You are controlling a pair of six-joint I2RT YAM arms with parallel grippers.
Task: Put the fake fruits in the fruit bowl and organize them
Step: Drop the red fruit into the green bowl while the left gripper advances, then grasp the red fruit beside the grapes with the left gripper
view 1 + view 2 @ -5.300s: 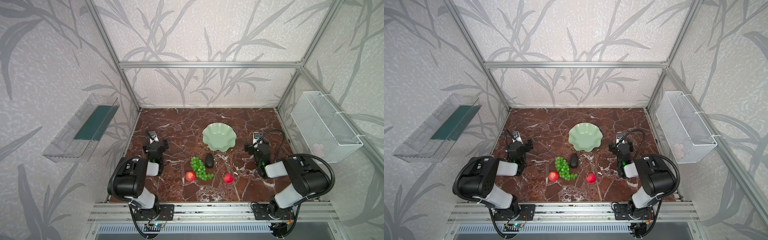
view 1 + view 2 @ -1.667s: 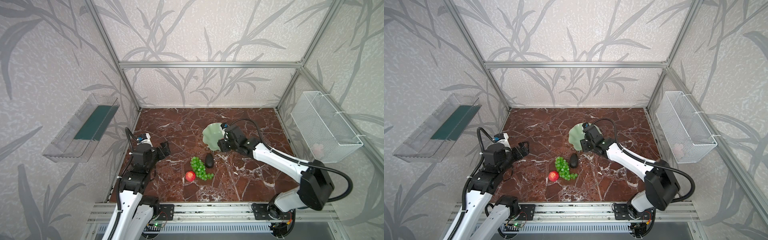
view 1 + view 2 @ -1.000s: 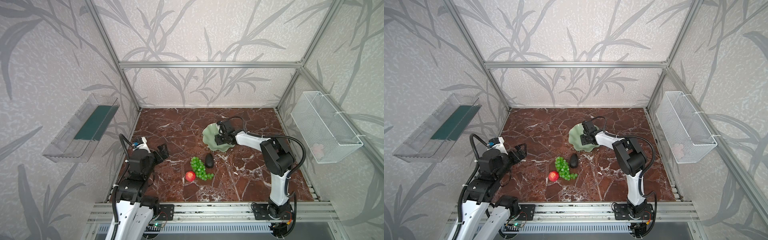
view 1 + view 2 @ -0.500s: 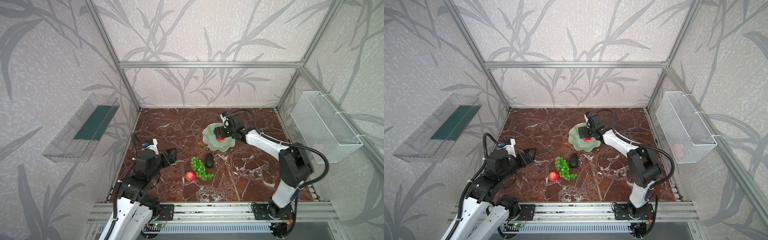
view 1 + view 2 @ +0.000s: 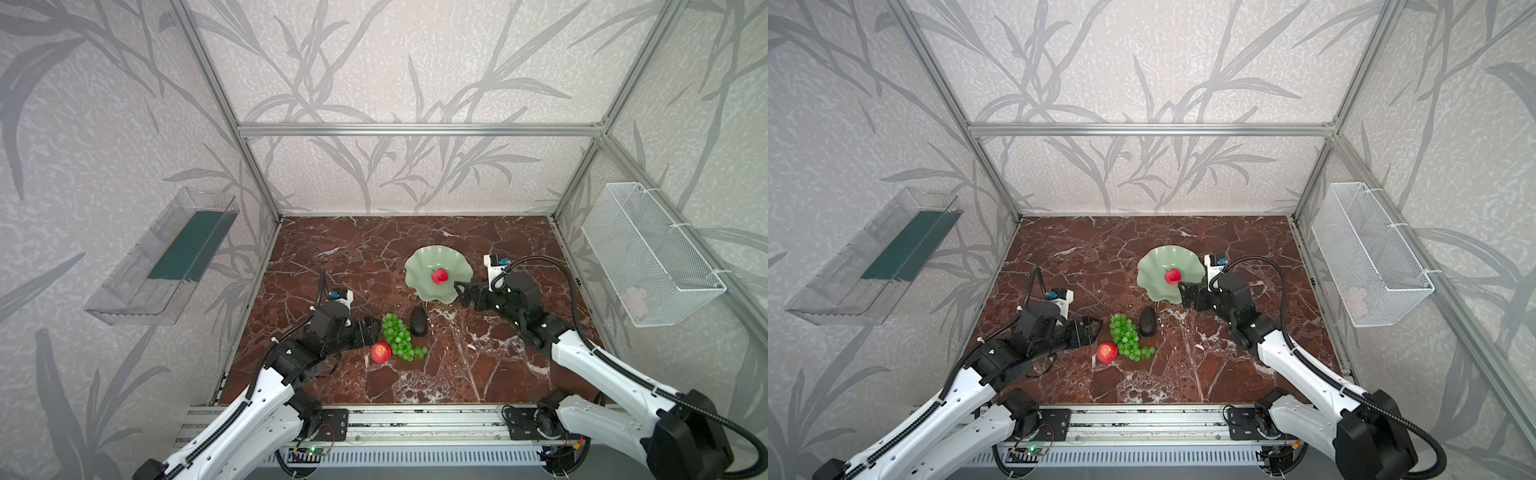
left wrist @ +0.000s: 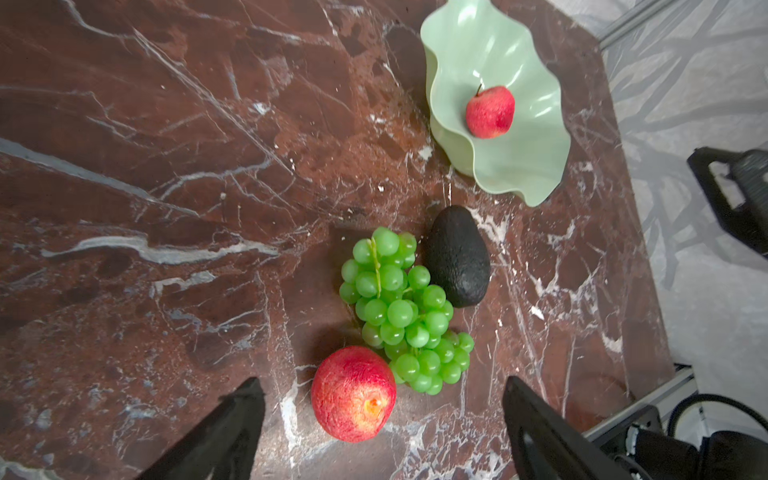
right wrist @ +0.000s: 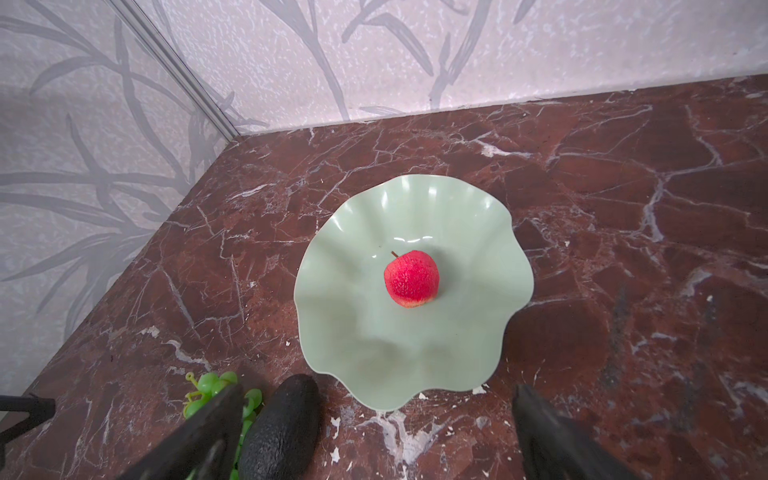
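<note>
Left gripper [image 6: 380, 388]: jaws spread, empty.
Small red apple with a yellowish patch [image 6: 353, 394]: on the marble between the left gripper's fingers, touching neither.
Glossy green grape bunch [image 6: 401, 309], blackish avocado-shaped fruit [image 6: 457, 255]: just ahead of it.
Right gripper [image 7: 378, 390]: jaws spread, empty.
Pale mint-green wavy-rimmed bowl [image 7: 345, 332]: ahead of it, holding the second red apple [image 7: 411, 278].

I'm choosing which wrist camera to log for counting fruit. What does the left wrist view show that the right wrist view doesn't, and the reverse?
Only the left wrist view: the loose red apple lying on the brown marble tabletop, and the bunch of glossy green grapes seen whole. Only the right wrist view: the far left wall corner's metal post. Both: the pale mint-green wavy-rimmed bowl, the small red apple inside it, the dark avocado-shaped fruit, and at least some grapes.
</note>
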